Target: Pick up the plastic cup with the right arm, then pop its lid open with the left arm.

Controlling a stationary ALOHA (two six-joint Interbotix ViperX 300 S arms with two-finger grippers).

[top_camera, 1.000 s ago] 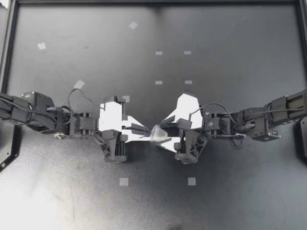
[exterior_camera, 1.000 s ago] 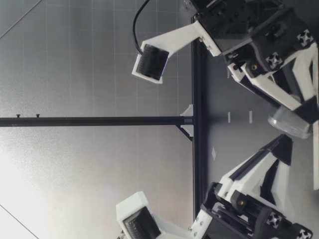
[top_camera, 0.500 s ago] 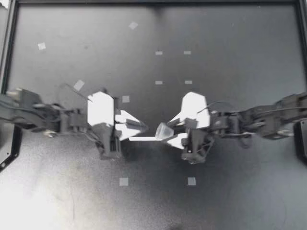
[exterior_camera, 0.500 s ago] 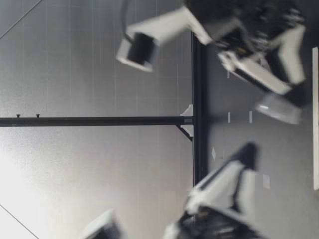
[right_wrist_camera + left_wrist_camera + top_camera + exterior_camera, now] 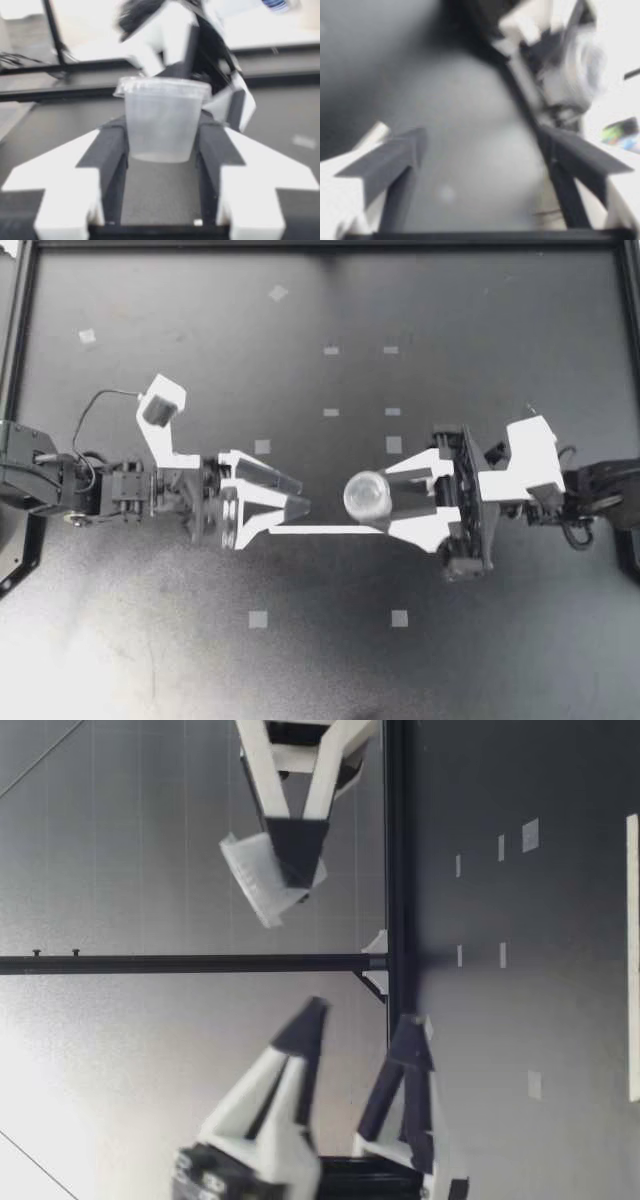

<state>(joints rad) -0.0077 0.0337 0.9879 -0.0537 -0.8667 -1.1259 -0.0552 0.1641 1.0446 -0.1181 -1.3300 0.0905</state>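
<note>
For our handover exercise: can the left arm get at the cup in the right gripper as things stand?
Probably yes: the left gripper is open and faces the cup with nothing between them. The right gripper clamps only its sides.

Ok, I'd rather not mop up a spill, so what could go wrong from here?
1. The right gripper grips the small clear cup only near its fingertips, on tapered walls, well above the table; it might slip out and drop.
2. The open left gripper faces the cup at close range; a slightly misaligned approach could knock it loose.
3. The cup looks thin, so a harder squeeze might buckle it.
</note>
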